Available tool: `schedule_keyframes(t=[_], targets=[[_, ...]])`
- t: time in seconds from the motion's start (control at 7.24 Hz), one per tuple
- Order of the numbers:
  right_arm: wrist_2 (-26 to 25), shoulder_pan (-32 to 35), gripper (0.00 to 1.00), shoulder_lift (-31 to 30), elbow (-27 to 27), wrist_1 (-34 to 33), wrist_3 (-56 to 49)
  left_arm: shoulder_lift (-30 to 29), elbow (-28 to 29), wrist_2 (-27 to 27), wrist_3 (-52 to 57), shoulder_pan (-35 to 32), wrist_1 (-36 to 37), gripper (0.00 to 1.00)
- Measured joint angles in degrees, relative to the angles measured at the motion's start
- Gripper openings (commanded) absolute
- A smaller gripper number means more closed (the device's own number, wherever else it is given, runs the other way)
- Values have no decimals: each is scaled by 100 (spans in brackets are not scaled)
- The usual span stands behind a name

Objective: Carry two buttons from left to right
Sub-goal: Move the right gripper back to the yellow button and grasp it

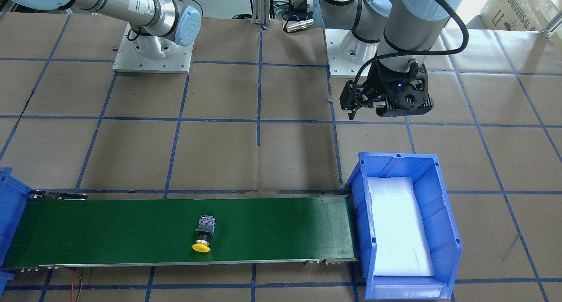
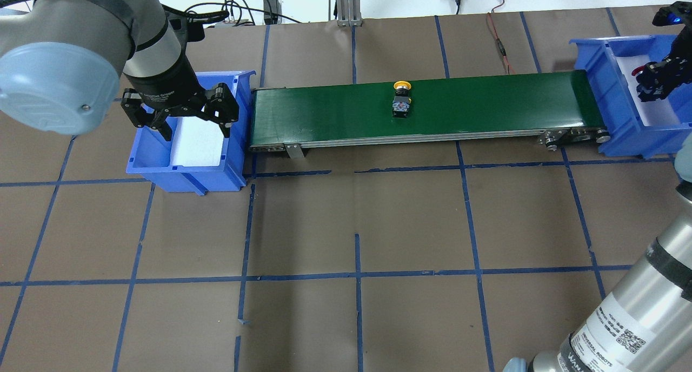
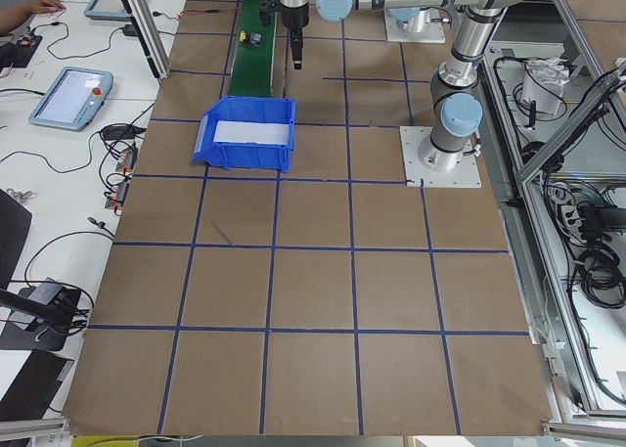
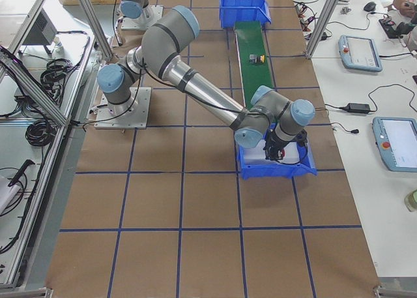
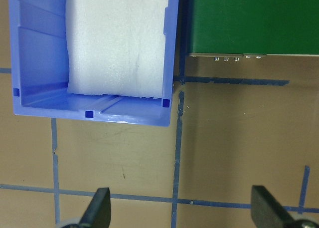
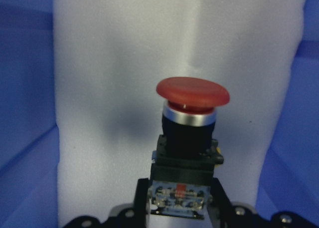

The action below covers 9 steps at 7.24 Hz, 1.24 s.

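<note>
Right gripper [image 6: 178,203] is opening to let go of the red button [image 6: 192,93], one finger on each side of its black-grey block; the red cap points away from the wrist; the button hangs over the white foam [image 6: 114,63] that lines the right bin [image 2: 600,72], a blue box at the right end of the belt [image 1: 109,231]; whether the button touches the foam cannot be told.

Left gripper [image 2: 184,122] is spread wide with nothing between its fingers; it hangs in the air near the left bin [image 1: 365,214], a second blue box at the belt's other end; its wrist camera looks down on that bin's end wall, the white foam sheet [image 1: 395,227] in it, a corner of the green belt and the brown table [image 1: 219,152] with its blue tape grid.

Yellow button [image 1: 204,234] lies on its side about halfway along the belt, well apart from both bins and both grippers; its yellow cap points to the belt edge farther from the robot, and its block points toward the robot.
</note>
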Motion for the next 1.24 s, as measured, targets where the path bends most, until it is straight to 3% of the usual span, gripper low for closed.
schedule_keyframes(t=[0.14,0.55,1.24], targets=[[-3,19,80,-49,-12,-9,4,0,-1,0,0,0,0,100],[39,133,81,-298,-63,26,-2,0,-3,0,0,0,0,100],[76,1465,82,-1109,83,521,530,-2,-3,0,0,0,6,100]])
